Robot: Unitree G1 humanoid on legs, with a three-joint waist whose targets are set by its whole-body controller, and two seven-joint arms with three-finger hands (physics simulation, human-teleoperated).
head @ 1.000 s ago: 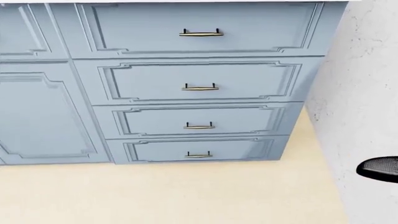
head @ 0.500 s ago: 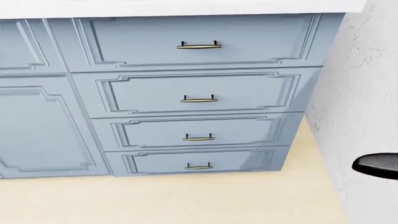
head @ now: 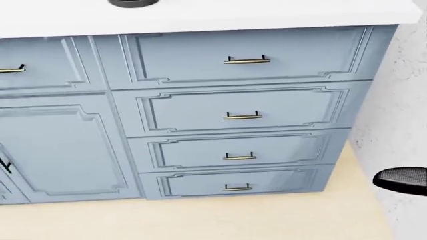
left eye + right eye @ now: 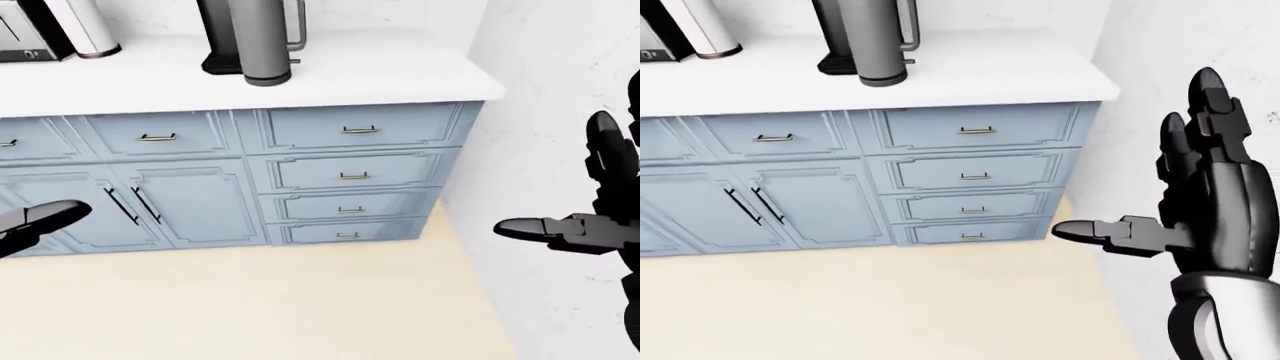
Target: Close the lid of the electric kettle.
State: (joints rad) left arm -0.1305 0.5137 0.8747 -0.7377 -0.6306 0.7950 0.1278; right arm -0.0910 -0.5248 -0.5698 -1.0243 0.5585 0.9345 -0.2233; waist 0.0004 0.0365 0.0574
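Facing drawers (image 3: 240,115) mostly in your head view | eye views showed more of kettle (image 4: 258,37), lid cropped | right hand (image 4: 1200,202) spread wide | left hand (image 4: 35,223): grip unreadable

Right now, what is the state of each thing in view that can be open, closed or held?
electric kettle: upright on the counter; its top is cut off, lid state cannot be told.
drawers: all four closed.
cabinet doors: closed.
right hand: fingers spread open, holding nothing.
left hand: only partly in view, state unclear.
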